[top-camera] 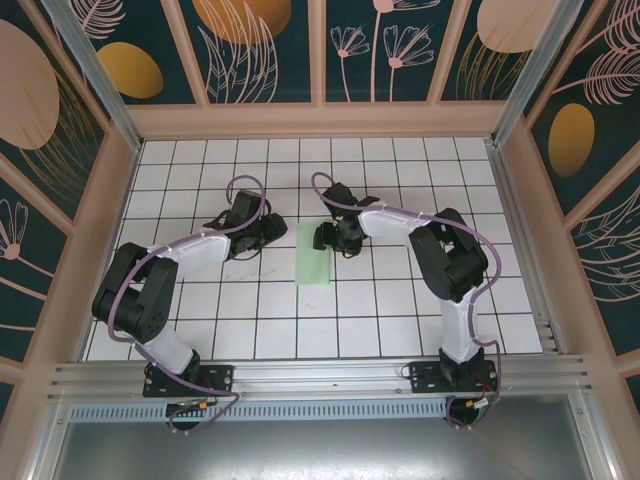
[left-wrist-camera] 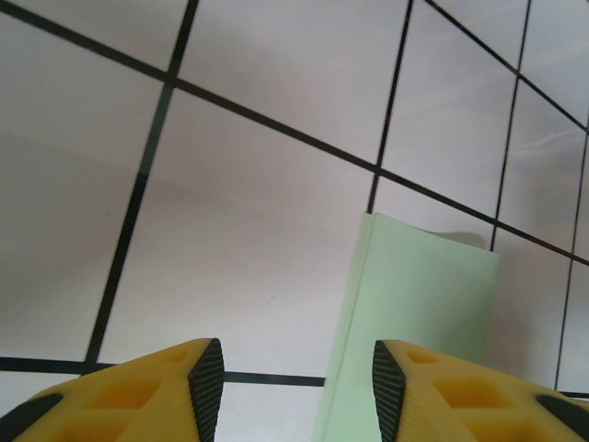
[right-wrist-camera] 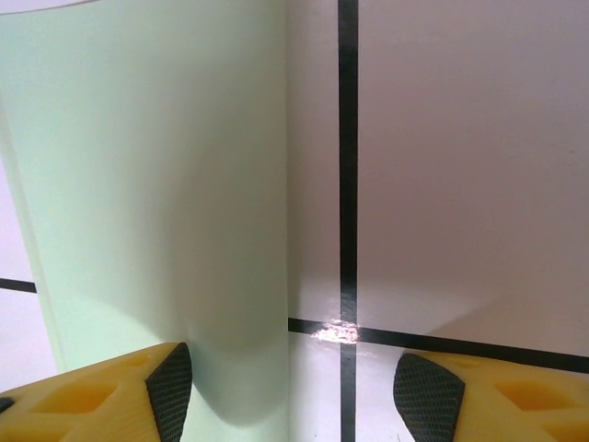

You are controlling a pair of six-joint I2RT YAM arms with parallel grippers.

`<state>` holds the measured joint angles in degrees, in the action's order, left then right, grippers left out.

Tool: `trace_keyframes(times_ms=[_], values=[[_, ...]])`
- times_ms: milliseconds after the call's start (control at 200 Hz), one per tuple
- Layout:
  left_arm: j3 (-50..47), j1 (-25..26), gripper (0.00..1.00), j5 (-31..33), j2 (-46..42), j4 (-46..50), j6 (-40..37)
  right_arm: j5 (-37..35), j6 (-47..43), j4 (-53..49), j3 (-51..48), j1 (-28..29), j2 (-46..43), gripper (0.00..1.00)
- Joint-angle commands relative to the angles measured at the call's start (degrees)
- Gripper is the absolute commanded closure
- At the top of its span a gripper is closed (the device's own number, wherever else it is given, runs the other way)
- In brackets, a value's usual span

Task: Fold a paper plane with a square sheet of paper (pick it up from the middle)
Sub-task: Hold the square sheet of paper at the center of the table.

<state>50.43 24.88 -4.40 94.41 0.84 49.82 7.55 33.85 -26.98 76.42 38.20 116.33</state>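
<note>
The square sheet of paper (top-camera: pixel 314 266) lies on the tiled table as a narrow, folded, pale mint-green strip at the centre. A paper plane is out of view. My left gripper (top-camera: pixel 281 233) sits just left of the strip's far end, low over the table. In the left wrist view it (left-wrist-camera: pixel 290 387) is open, and the strip's (left-wrist-camera: pixel 423 313) left edge runs between the fingers. My right gripper (top-camera: pixel 323 238) is at the strip's far right corner. It (right-wrist-camera: pixel 293 396) is open in its own view, with the paper's (right-wrist-camera: pixel 147 184) right edge between the fingers and nothing gripped.
The white gridded table (top-camera: pixel 400 320) is walled by wooden panels at the back and sides, with an aluminium rail (top-camera: pixel 320 372) along the near edge. Both arms reach inward from their bases at the front.
</note>
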Motion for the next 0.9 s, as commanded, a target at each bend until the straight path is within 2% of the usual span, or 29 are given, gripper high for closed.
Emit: trace_keyframes(times_ms=[0, 240, 405, 896], values=[[-0.78, -0.47, 0.51, -0.66, -1.34, -0.64, 0.72, -2.71, 0.39, 2.58, -4.34, 0.56, 13.51, 0.31], [-1.13, -0.5, 0.54, -5.1, -0.46, -3.41, -0.14, -2.89, 0.32, 2.08, -3.34, 0.91, 14.65, 0.29], [-1.51, -0.45, 0.62, -10.75, 0.3, -7.29, -1.25, -2.64, -0.16, 1.89, -2.78, 1.09, 15.33, 0.29], [-0.55, -0.19, 0.81, -18.62, 6.91, -11.3, -2.13, -3.22, -1.41, 1.0, -1.56, 1.53, 16.96, 0.27]])
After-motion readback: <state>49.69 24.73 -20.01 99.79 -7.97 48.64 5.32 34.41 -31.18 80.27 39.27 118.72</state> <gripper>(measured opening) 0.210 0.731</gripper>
